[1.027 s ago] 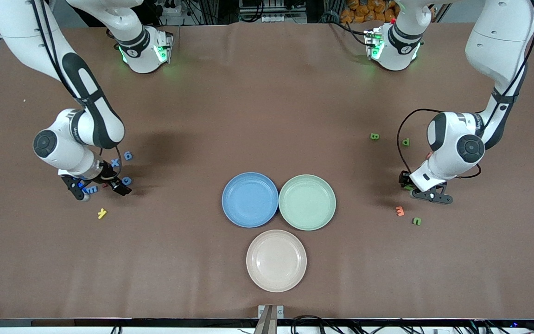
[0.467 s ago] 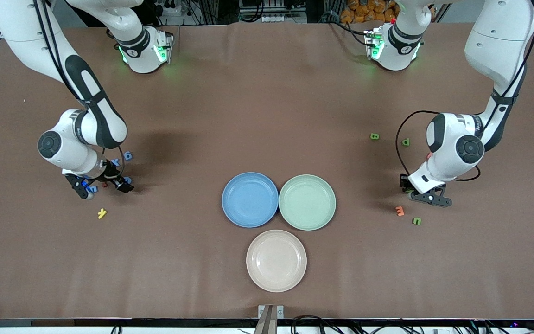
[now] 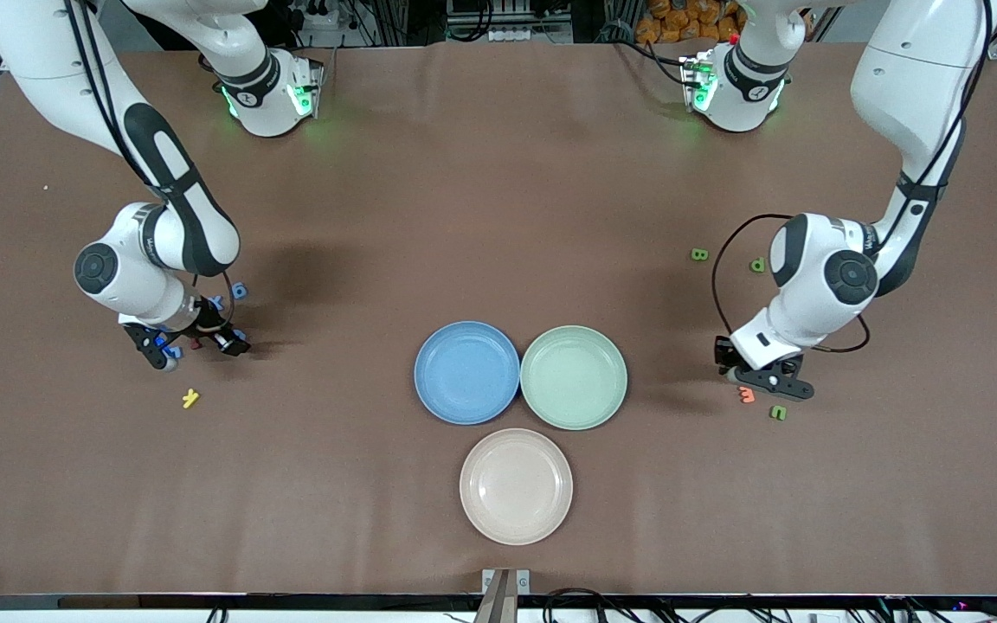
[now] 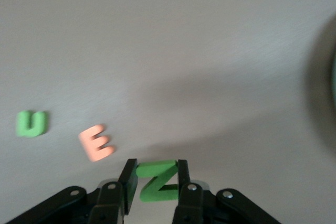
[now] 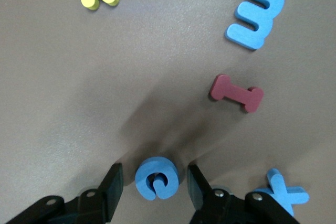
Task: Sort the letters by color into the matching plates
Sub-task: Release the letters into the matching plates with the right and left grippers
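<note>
Your left end effector (image 4: 154,179) has closed on the green foam Z (image 4: 156,181) and moved toward the plates, while your right end effector (image 5: 153,186), narrowed since before, brackets the blue foam letter e (image 5: 156,177) without touching it.

Plates: I see the blue plate (image 3: 466,373) and green plate (image 3: 574,377) touching, mid-worktop (image 3: 498,190).
Green letters: Z (image 4: 157,182) pinched in left tool (image 4: 153,174); U (image 4: 31,123), B (image 3: 699,254), P (image 3: 757,265) flat toward the left arm's end.
Blue letters: e (image 5: 156,178) between right tool's (image 5: 155,179) parted fingers; 3 (image 5: 256,20), X (image 5: 281,195), 6 (image 3: 240,291) near it.

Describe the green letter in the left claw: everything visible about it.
The green Z is a small, flat, matte piece that looks like foam, bright green with squared strokes. It sits clamped between the two black fingers of the left claw, near an orange E and a green U on the brown table.
</note>
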{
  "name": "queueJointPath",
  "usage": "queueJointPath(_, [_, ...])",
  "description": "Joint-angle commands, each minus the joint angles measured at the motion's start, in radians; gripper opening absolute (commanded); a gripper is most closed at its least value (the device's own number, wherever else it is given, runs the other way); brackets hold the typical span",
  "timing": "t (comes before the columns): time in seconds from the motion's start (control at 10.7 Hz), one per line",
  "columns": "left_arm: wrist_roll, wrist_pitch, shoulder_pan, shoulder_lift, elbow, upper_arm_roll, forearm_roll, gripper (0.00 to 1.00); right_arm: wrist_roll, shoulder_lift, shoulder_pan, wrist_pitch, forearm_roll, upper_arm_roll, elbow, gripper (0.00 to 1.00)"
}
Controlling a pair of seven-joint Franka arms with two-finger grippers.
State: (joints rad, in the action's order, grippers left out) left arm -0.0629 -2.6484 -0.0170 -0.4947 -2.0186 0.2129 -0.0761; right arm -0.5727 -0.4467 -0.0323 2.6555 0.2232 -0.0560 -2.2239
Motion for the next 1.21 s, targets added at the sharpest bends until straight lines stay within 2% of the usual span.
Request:
queueJointPath(0.0, [0.125, 0.039, 0.054, -0.013, 0.060, 0.055, 0.016, 0.00, -0.007, 0.006, -0.009, 0.020, 0.019, 0.002, -0.026, 0.48])
queueJointPath(0.19, [0.231, 0.042, 0.121, -0.015, 0.081, 0.063, 0.016, 0.00, -0.006, 0.006, -0.009, 0.018, 0.019, 0.002, -0.026, 0.39])
queueJointPath(0.28, [0.274, 0.042, 0.158, -0.028, 0.099, 0.062, 0.015, 0.00, -0.006, 0.008, -0.017, 0.018, 0.019, 0.002, -0.026, 0.32])
queueJointPath(0.56, [0.356, 0.042, 0.230, -0.088, 0.185, 0.062, 0.015, 0.00, -0.004, 0.005, -0.027, 0.017, 0.018, 0.002, -0.025, 0.24])
queueJointPath(0.84, [0.417, 0.042, 0.273, -0.145, 0.228, 0.062, 0.012, 0.00, 0.054, 0.028, -0.044, 0.003, 0.010, 0.013, -0.002, 0.20])
queueJointPath(1.03, [0.454, 0.042, 0.289, -0.180, 0.256, 0.062, 0.007, 0.00, 0.140, 0.062, -0.061, -0.085, 0.008, 0.025, 0.053, 0.20])
queueJointPath(1.12, [0.466, 0.042, 0.296, -0.186, 0.265, 0.060, 0.004, 0.07, 0.157, 0.065, -0.079, -0.138, 0.005, 0.039, 0.094, 0.20])
